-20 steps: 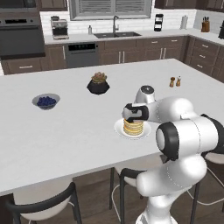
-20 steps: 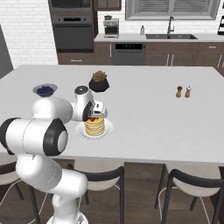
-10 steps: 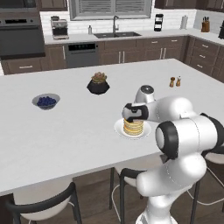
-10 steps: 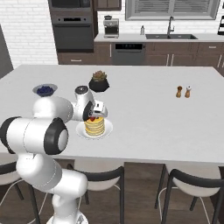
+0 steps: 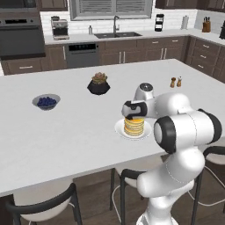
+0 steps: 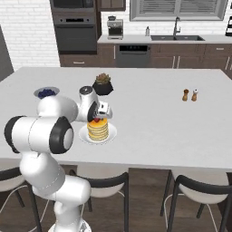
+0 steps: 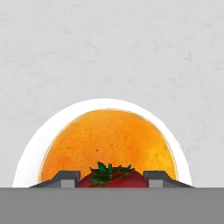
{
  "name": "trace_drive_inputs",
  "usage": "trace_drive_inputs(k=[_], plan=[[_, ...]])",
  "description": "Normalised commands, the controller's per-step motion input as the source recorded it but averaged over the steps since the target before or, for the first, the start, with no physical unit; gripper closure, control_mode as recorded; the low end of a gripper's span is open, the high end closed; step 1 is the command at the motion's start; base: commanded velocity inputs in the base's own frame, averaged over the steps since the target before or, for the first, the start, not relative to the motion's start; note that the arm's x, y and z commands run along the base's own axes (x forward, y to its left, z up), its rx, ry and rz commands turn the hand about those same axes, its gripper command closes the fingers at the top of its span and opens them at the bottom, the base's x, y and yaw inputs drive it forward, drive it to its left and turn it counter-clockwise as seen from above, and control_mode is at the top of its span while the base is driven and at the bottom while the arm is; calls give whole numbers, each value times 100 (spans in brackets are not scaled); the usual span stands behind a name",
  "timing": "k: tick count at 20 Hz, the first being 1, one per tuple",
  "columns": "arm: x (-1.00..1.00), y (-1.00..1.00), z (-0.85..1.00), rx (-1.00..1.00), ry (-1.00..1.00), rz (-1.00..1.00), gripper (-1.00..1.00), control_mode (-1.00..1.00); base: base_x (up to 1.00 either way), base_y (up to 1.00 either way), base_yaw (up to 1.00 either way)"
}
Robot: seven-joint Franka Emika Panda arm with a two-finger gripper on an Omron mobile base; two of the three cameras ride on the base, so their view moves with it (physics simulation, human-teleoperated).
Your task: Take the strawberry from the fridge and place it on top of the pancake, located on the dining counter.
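Note:
The pancake is a golden stack on a small white plate on the white dining counter, close to its near edge. My gripper hangs just over the stack, shut on the strawberry. In the hand view the red strawberry with its green leaves sits between the fingertips, right above the pancake and the plate. From the right base view the pancake lies directly under the gripper. The fridge is out of view.
A bowl of blueberries sits at the counter's left, a dark bowl behind the plate, and two small shakers to the right. Stools stand along the near edge. Cabinets, sink and oven line the far wall.

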Motion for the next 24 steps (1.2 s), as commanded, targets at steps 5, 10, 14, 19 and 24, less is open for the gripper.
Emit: trace_drive_inputs(k=[5,10,14,19,24], plan=[[5,0,-1,0,0,0,100,-100,0,0,0],[0,0,-12,0,0,0,100,-100,0,0,0],[0,0,-3,0,0,0,100,-100,0,0,0],[0,0,0,0,0,0,100,-100,0,0,0],[0,0,0,0,0,0,-100,-100,0,0,0]])
